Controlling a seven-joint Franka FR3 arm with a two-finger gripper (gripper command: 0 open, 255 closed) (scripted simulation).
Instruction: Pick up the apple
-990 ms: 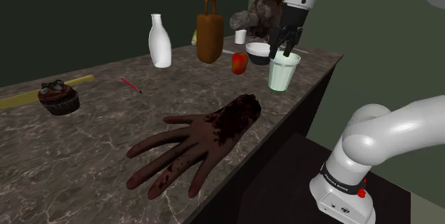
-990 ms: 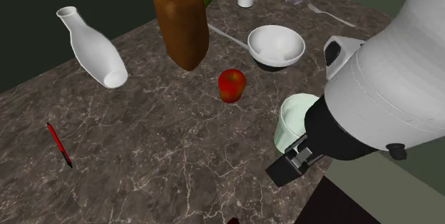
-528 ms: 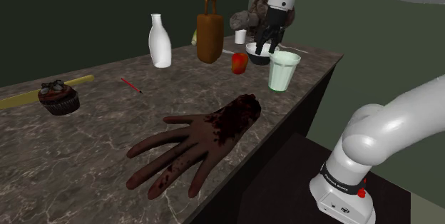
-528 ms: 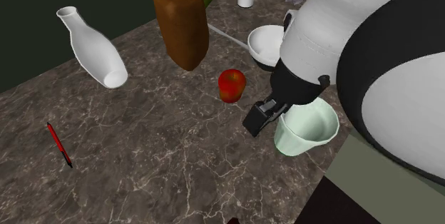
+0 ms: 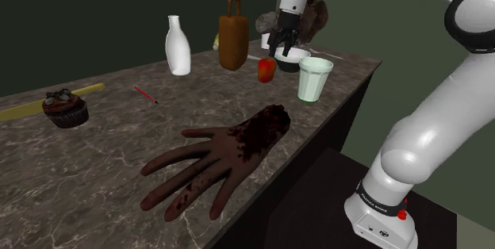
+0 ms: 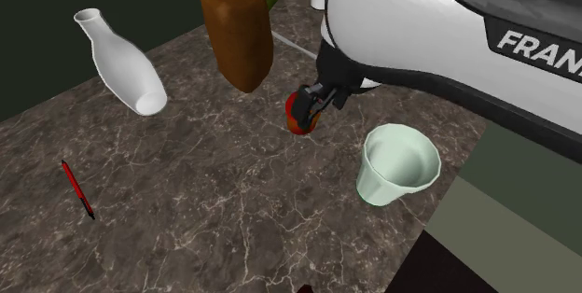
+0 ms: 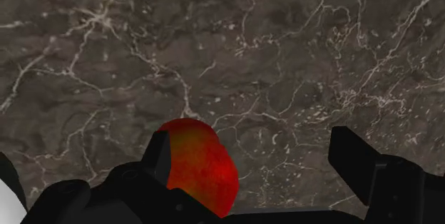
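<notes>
The red apple [image 5: 266, 70] rests on the dark marble counter [image 5: 119, 140], between a brown bag and a pale green cup. My black gripper [image 5: 278, 51] hovers just above it, open. From the second exterior view the gripper [image 6: 315, 98] covers the upper part of the apple [image 6: 297, 120]. Looking along the hand, the apple [image 7: 198, 167] lies beside one finger [image 7: 158, 155] and is partly hidden by it, off-centre in the gripper [image 7: 255, 158]. The other finger [image 7: 352, 155] stands well apart over bare marble.
The pale green cup [image 5: 315, 78] stands near the counter's edge. A white bowl [image 5: 292, 59], a brown bag [image 5: 233, 41] and a white bottle [image 5: 178, 45] stand close by. A red pen [image 5: 146, 94], a cupcake [image 5: 65, 109] and a brown hand model [image 5: 222, 160] lie further along.
The arm has swung toward the shoulder view's left, carrying the gripper from above the green cup, past the bowl, to just over the apple. Nothing on the counter moved.
</notes>
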